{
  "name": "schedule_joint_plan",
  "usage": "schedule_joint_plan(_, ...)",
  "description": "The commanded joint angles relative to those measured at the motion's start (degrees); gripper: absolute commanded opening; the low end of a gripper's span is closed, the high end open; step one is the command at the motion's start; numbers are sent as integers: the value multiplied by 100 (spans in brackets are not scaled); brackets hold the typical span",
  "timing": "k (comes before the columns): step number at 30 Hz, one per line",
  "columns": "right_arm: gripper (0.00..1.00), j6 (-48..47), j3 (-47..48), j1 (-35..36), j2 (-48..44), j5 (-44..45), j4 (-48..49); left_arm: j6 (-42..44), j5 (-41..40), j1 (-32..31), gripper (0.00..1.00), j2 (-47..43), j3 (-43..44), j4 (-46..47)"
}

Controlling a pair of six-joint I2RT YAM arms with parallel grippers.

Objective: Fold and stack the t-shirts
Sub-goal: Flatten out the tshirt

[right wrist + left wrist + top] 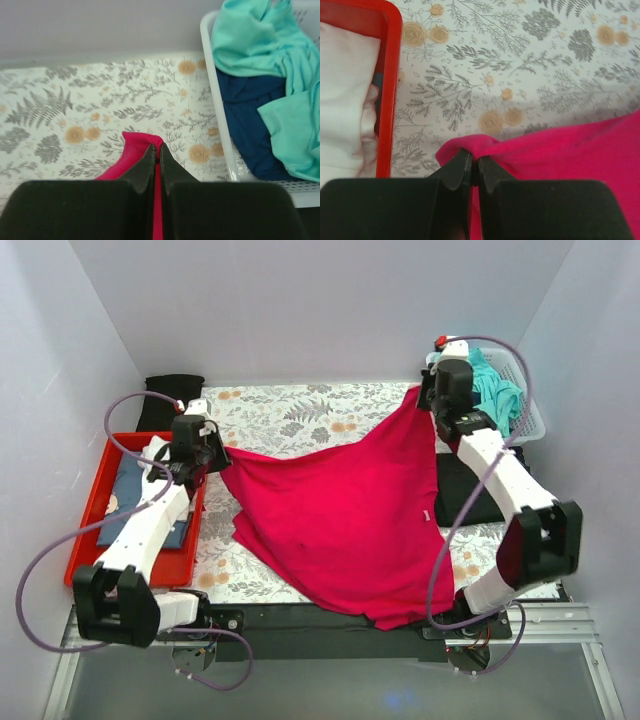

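Observation:
A crimson-red t-shirt (345,515) with a small white label hangs stretched between my two grippers over the patterned table cover, its lower hem draping over the near table edge. My left gripper (214,462) is shut on one corner of it; in the left wrist view the jaws (475,162) pinch a bunch of red cloth (560,150). My right gripper (424,392) is shut on the far corner, held high at the back right; the right wrist view shows red cloth (131,150) pinched at the gripper (157,149). A black t-shirt (470,490) lies under my right arm. Teal (260,35) and navy (250,115) shirts lie in the basket.
A white basket (528,410) stands at the back right. A red tray (88,520) at the left holds folded navy cloth (128,485) and white cloth (342,95). A black folded item (165,400) lies at the back left corner. White walls close in on three sides.

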Motion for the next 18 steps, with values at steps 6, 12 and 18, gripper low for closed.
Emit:
schedule_joint_plan(6, 1, 50, 2030, -245, 1959, 335, 1153, -280, -290, 319, 0, 2193, 1317, 2299)
schedule_joint_plan(12, 1, -38, 3708, -474, 3016, 282, 758, -508, 79, 460, 0, 3677, 2610, 2485)
schedule_joint_plan(18, 1, 207, 4361, -702, 3711, 80, 687, -605, 141, 496, 0, 4664, 3833, 2186)
